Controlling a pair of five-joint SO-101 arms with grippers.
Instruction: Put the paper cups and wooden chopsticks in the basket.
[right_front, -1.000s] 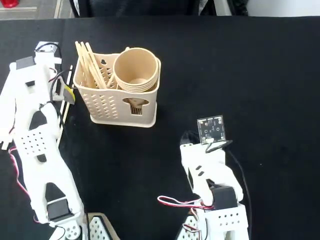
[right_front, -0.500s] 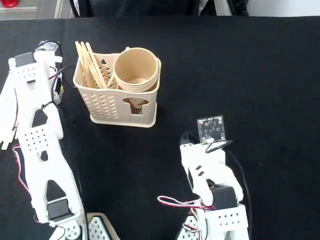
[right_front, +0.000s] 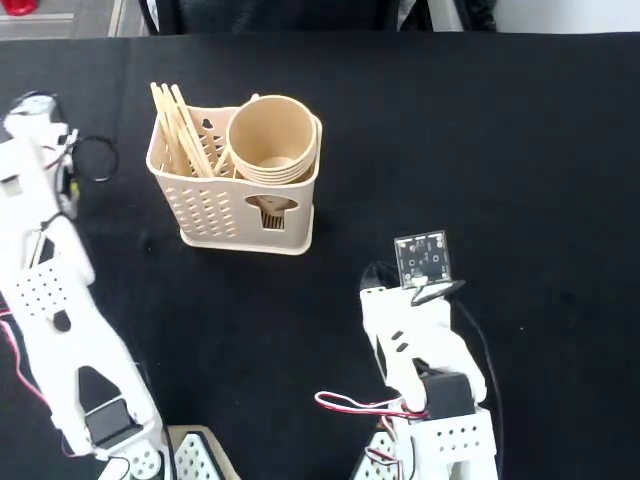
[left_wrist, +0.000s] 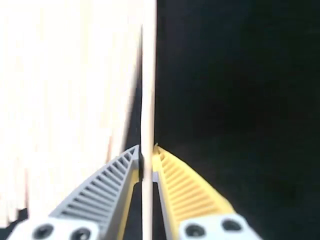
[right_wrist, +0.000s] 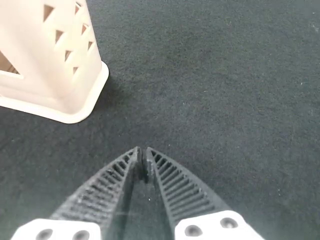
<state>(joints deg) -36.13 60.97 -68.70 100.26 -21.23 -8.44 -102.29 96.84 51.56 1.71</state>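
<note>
Left wrist view: left gripper (left_wrist: 147, 155) is clamped on one wooden chopstick (left_wrist: 148, 75), grey & yellow fingers on either side of it, black table (left_wrist: 240, 75) behind. Right wrist view: right gripper (right_wrist: 143, 159) has its fingers together w/ nothing between, low over the table near the basket (right_wrist: 55, 75) corner. High view: stacked paper cups (right_front: 272, 140) & bundled chopsticks (right_front: 180, 130) stand inside the basket, apart from both arms.

White, hole-dotted left arm (right_front: 50, 290) and right arm (right_front: 410, 345), red cables (right_front: 345, 402); left gripper (left_wrist: 147, 156) ribbed grey and yellow, right gripper (right_wrist: 142, 156) ribbed black.
</note>
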